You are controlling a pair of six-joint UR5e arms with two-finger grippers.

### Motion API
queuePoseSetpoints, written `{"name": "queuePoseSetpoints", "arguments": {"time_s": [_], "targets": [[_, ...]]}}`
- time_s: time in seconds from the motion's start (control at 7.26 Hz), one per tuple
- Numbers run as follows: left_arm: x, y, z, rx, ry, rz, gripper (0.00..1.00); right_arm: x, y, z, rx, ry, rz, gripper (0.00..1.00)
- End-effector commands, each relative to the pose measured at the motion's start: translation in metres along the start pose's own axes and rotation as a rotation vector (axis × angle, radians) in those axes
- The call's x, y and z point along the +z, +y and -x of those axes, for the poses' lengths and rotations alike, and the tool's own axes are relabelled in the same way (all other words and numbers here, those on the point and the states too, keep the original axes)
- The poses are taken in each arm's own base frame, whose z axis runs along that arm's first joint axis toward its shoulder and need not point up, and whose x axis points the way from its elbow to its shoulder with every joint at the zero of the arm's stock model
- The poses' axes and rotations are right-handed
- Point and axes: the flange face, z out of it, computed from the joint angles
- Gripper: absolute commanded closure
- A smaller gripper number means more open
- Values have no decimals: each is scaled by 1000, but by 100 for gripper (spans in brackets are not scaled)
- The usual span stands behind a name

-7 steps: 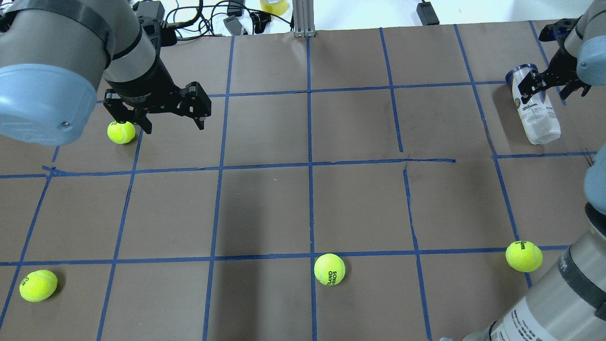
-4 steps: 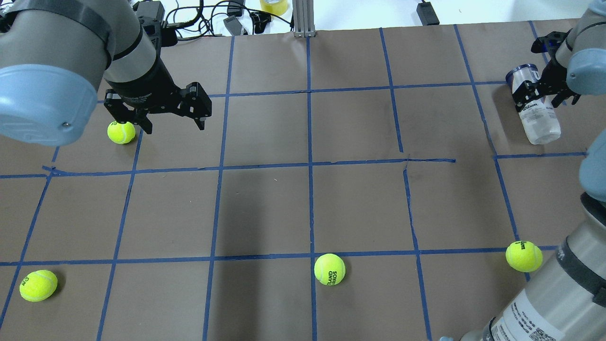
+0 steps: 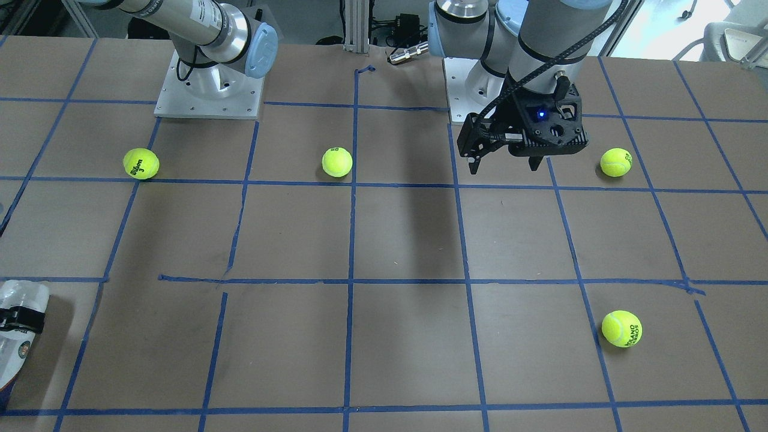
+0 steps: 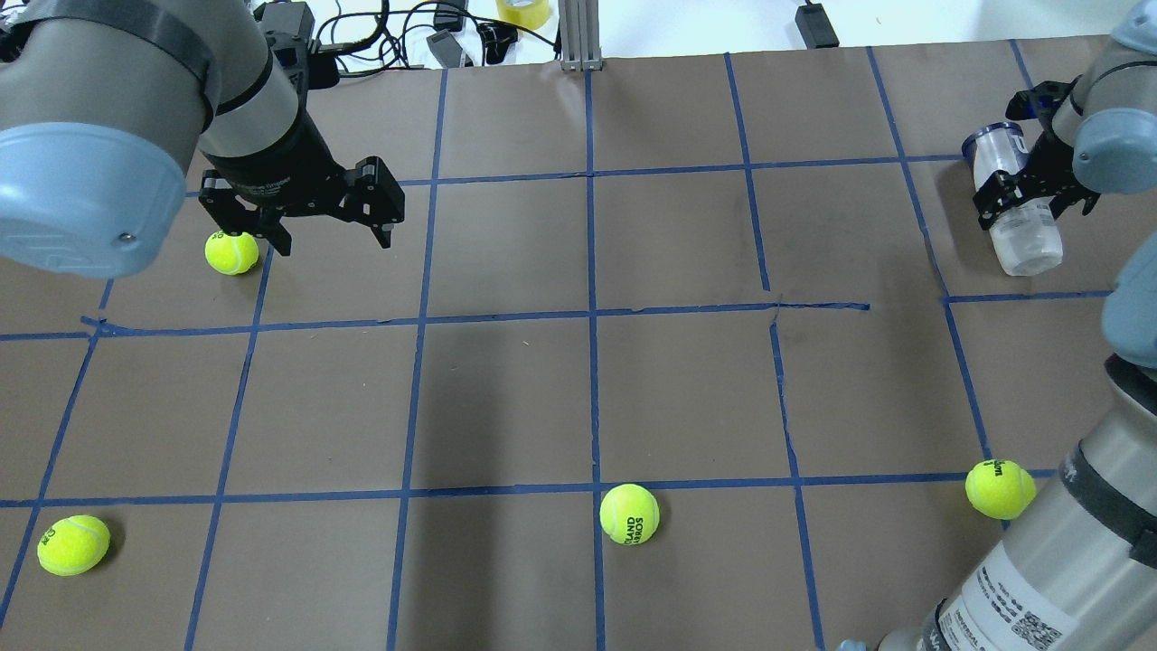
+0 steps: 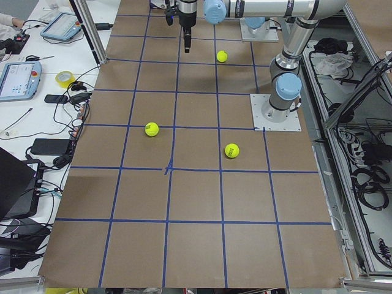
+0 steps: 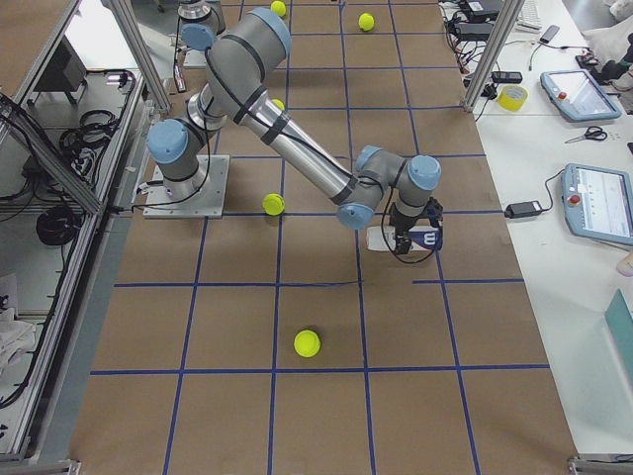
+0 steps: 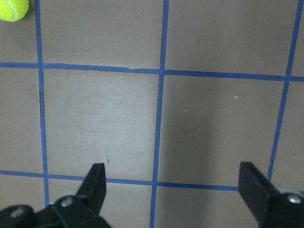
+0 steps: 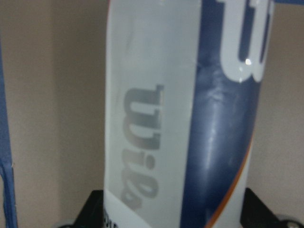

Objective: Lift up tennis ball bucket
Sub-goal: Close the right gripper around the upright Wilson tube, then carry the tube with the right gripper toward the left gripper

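The tennis ball bucket (image 4: 1028,246) is a clear can with a white and navy Wilson label. It lies on its side at the table's far right. It fills the right wrist view (image 8: 156,118) and shows at the left edge of the front view (image 3: 17,348). My right gripper (image 4: 1030,199) is open and straddles the can's middle, one finger on each side. My left gripper (image 4: 321,237) is open and empty. It hovers over the far left of the table beside a tennis ball (image 4: 231,252).
Three more tennis balls lie along the near side, at the left (image 4: 73,545), the middle (image 4: 629,514) and the right (image 4: 1000,489). Cables and a tape roll (image 4: 524,11) lie beyond the table's far edge. A metal post (image 4: 578,36) stands at the far middle.
My right gripper has come down over the can's middle, still open. The can and the left arm have not moved.
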Motion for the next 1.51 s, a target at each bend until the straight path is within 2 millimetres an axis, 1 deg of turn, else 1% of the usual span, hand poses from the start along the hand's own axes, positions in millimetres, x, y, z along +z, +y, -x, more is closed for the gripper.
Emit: {"name": "queuePoseSetpoints", "arguments": {"time_s": [0.0,0.14,0.41,0.55,0.69,0.83,0.96,1.1,1.24,1.38], "targets": [[1,0,-1,-16,-1,2,0,3,0,1,-1,-3,7,23],[1,0,-2,-15,0,0,0,2,0,1,-2,-3,7,32],[1,0,-1,-7,0,0,0,-6,3,3,-9,-7,11,33],[1,0,-1,-4,1,0,0,-16,3,8,-67,-7,7,33],[1,0,-1,-1,0,0,0,-32,7,23,-137,-62,4,33],[1,0,-1,-1,1,0,0,-47,5,45,-237,-85,-20,34],[1,0,-2,1,1,0,0,-57,-2,73,-359,-78,-34,33],[1,0,-1,-1,0,0,0,-70,-13,111,-485,-62,-54,33],[1,0,-1,1,0,0,0,-83,-23,166,-624,-39,-75,33],[1,0,-1,-1,1,0,0,-92,-32,226,-786,4,-117,34]]}}
